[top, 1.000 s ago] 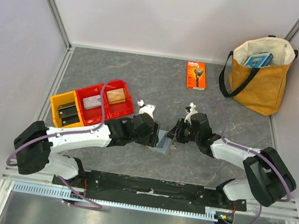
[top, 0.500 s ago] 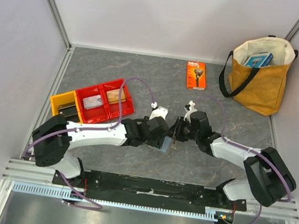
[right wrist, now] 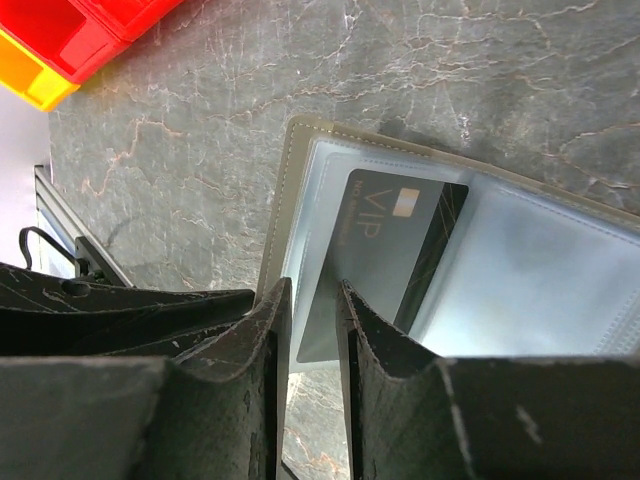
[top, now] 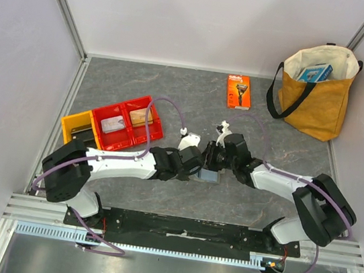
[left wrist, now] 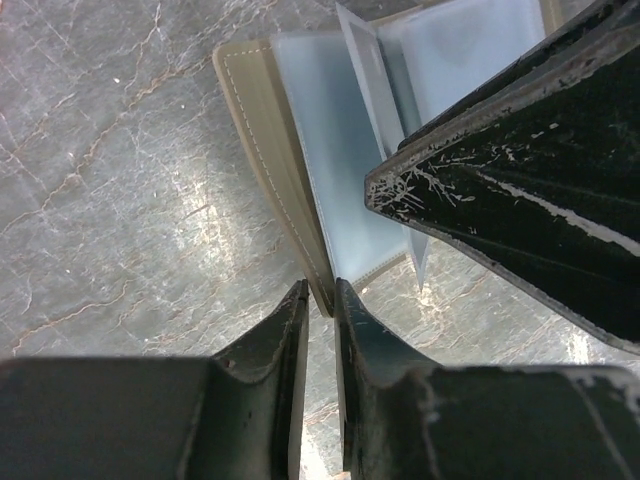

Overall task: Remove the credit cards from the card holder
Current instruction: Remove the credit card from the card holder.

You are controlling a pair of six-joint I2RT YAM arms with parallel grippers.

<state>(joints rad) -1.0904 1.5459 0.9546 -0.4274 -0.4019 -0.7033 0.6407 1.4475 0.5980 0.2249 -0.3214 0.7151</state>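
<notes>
The card holder (top: 208, 175) lies open on the table between both grippers, grey cover (left wrist: 260, 130) outside and light blue sleeves inside. My left gripper (left wrist: 320, 298) reaches it from the left (top: 197, 170), jaws nearly together with the cover's near edge between the tips. My right gripper (right wrist: 312, 290) comes from the right (top: 209, 162) and has its jaws part open around a sleeve leaf (left wrist: 385, 120) that stands up. A blackish credit card (right wrist: 385, 240) marked VIP sits in that sleeve, its lower corner between the right jaws. No tan-orange card shows.
Two red bins (top: 126, 123) and a yellow bin (top: 77, 132) holding small items stand behind the left arm. An orange razor package (top: 238, 91) lies farther back. A tan tote bag (top: 314, 90) stands at the back right near the wall.
My left arm has lowered slightly at the card holder, and its jaws have closed onto the cover edge. The right gripper shifted slightly left.
</notes>
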